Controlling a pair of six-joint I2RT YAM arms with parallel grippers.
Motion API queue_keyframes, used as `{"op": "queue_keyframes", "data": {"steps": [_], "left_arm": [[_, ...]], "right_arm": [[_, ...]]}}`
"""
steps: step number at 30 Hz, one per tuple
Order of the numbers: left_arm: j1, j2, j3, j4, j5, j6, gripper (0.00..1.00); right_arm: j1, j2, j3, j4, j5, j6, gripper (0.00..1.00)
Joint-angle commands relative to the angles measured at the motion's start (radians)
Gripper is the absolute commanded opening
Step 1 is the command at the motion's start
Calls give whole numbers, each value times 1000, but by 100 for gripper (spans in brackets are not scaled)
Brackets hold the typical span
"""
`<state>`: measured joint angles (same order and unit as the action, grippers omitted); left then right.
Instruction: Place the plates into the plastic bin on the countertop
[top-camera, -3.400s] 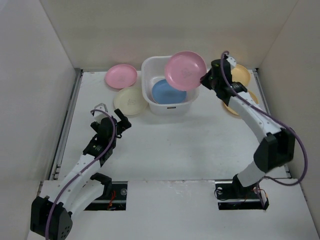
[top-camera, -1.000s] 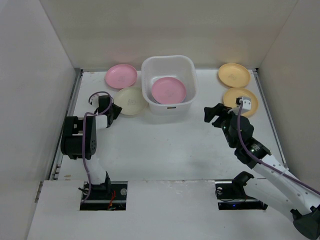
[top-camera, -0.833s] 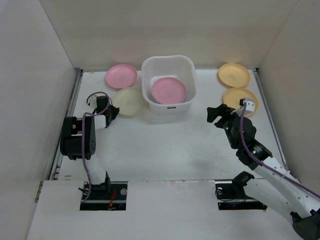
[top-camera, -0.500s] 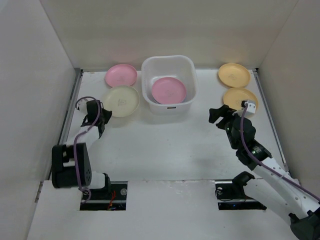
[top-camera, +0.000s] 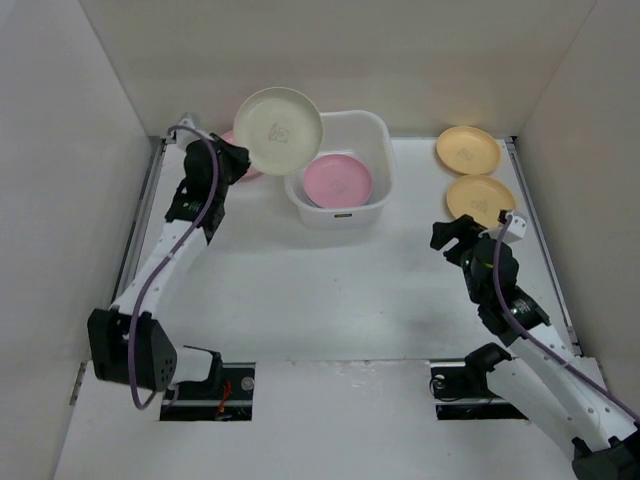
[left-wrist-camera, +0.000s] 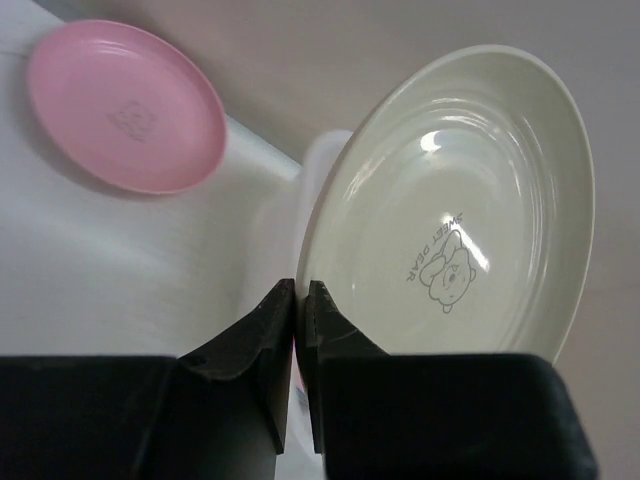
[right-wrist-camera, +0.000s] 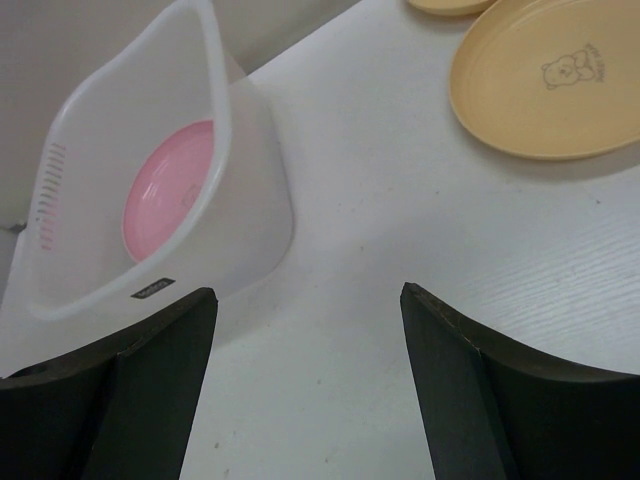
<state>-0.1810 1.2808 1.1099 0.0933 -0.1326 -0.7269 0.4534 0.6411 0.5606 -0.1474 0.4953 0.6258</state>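
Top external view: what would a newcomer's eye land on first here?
The cream plate, held tilted in the air by the left claw, hangs at the plastic bin's back left corner. A pink plate lies inside the bin. The right claw is open and empty near two yellow-orange plates at the countertop's right back.

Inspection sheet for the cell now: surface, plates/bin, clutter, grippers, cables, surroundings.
Surface: white countertop, matte, flat.
Job's things: cream plate raised and tilted near the left rim of the bin; pink plate in the bin; second pink plate, far orange plate and near orange plate on the countertop.
Clutter: nothing seen.
Grippers: left gripper jaws shut on the cream plate's edge; right gripper open, empty.
Cables: purple left cable and right cable run along the arms.
Surroundings: white walls on three sides.
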Motion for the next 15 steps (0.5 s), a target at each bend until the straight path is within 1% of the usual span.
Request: {"op": "queue_keyframes", "data": {"steps": [1,8,15], "left_arm": [[-79,115,111,13,-22,63,6],[-179,382,347,-10,-4,113,6],[-237,624,571,-69,4,181,6]], "right_arm": [[-43,-52,-4,-76,45,43,80],[-166,-109,-19,-165,34,101,80],[-187,-116,-22,-172,37,104,80]]}}
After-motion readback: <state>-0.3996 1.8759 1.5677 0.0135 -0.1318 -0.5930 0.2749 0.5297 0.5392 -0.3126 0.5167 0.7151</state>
